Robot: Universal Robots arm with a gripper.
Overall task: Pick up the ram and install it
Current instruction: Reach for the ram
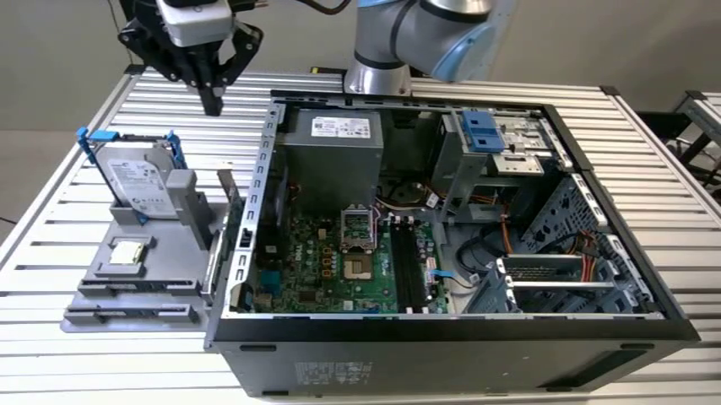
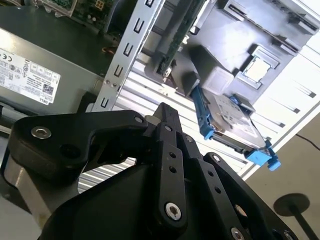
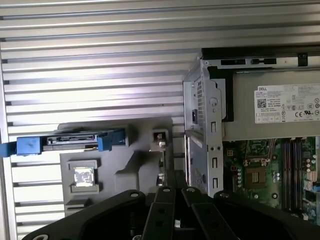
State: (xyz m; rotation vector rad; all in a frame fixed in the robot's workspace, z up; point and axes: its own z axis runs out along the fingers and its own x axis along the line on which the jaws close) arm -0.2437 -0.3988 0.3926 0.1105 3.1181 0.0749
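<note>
Nearest was the open case (image 1: 451, 329). Just beside it the ram (image 2: 177, 36) stood on edge in the gray holder (image 1: 135, 291). It looked light, stiff and fragile, so I'd pinch its flat faces. Further back, the end effector (image 1: 211, 105) hung empty, fingers pinched together.

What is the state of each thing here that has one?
Gripper: fingers shut, empty, above the table.
Ram: upright in the gray stand, not installed.
Hard drive: upright in the stand.
Computer case: open, side cover off.
Memory slots: empty.
</note>
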